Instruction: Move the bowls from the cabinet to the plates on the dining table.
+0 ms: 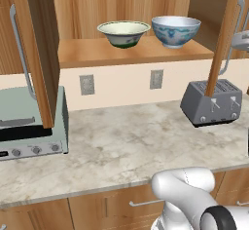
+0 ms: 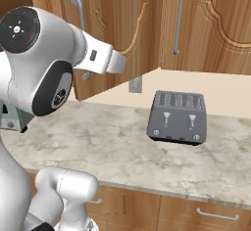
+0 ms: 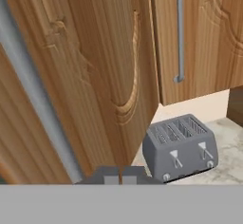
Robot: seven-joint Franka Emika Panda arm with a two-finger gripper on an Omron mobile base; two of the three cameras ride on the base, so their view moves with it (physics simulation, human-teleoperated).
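Observation:
The cabinet (image 1: 141, 51) stands open, with both bowls side by side on its shelf. The cream-white bowl with a green band (image 1: 124, 33) is on the left, and the white bowl with a blue-teal pattern (image 1: 176, 30) is to its right. In the hand view my gripper (image 3: 119, 175) is shut, its tips together with nothing between them. It sits just beside the long silver handle (image 3: 33, 90) of the open right door (image 3: 95, 76). From the left base view my hand (image 1: 241, 40) sits at the right edge, by that door's handle (image 1: 232, 34). The plates and the dining table are out of view.
A grey toaster (image 1: 212, 102) stands on the marble counter (image 1: 126, 141) under the right door. A toaster oven (image 1: 29, 126) sits at the left below the open left door (image 1: 36, 44). A shut cabinet door (image 3: 199, 38) lies further right.

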